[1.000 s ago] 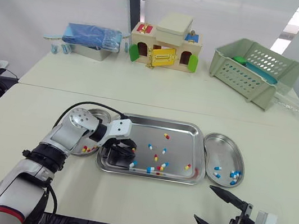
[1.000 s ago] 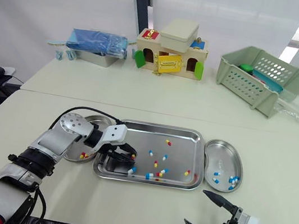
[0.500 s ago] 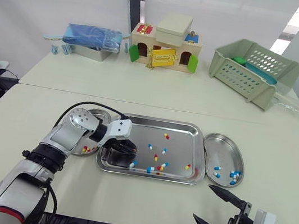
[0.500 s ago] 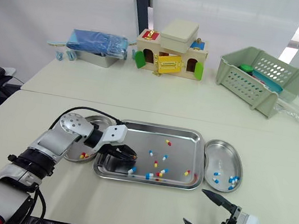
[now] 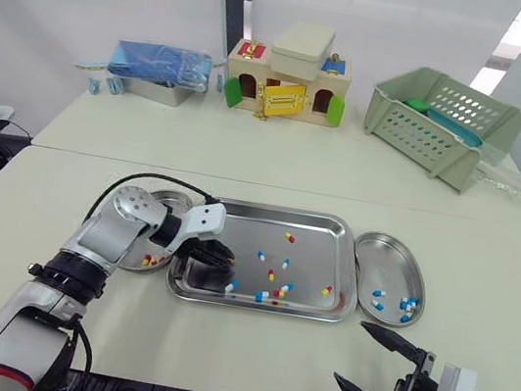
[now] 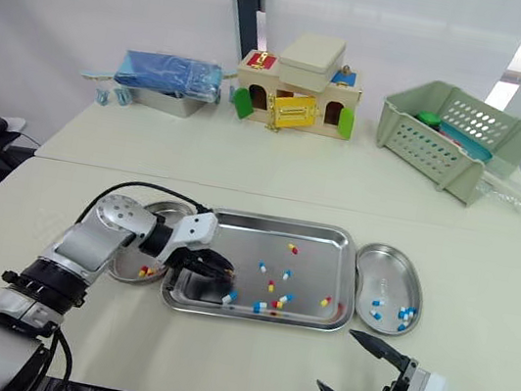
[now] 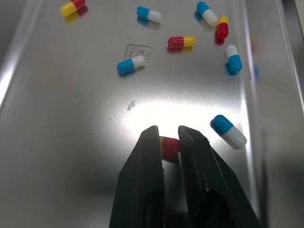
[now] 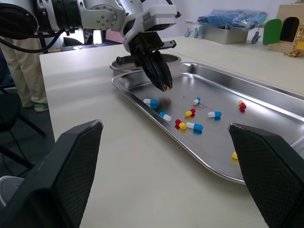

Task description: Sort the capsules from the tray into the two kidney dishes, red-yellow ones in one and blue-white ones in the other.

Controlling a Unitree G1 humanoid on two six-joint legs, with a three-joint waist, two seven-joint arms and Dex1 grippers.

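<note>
Red-yellow capsule [image 7: 169, 146] is pinched between the closed fingers of the left gripper [image 7: 166, 137], just above the floor of the tray [image 5: 316, 222] near its left end. Right gripper [image 5: 351, 352] is spread wide and empty, low by the front edge of the table [image 5: 217, 347]

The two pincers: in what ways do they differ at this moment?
The left pincer is shut on a red-yellow capsule; the right pincer is open and holds nothing. The left pincer is over the left part of the tray; the right pincer hangs off the tray, near the front edge of the table. Both have two black fingers.
</note>
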